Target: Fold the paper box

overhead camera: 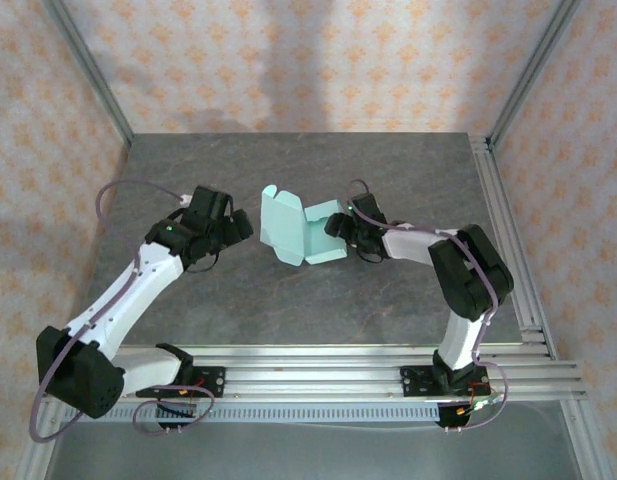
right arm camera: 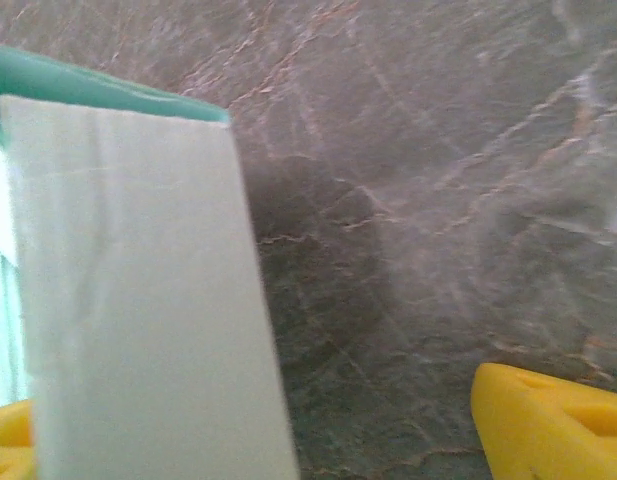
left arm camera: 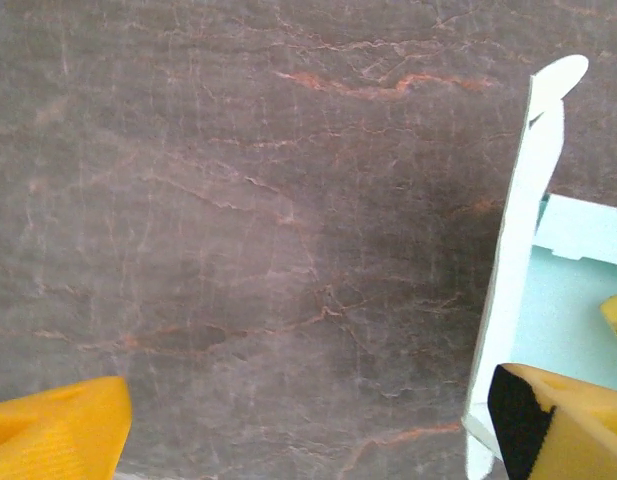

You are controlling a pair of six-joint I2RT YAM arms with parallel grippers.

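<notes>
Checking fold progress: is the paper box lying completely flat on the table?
No, the paper box has walls standing upright above the table.

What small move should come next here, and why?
Probably close the right gripper on the paper box: in its wrist view a box wall stands in the gap of its partly open jaws, while the left gripper, also open, sits at the opposite side, not gripping.
</notes>
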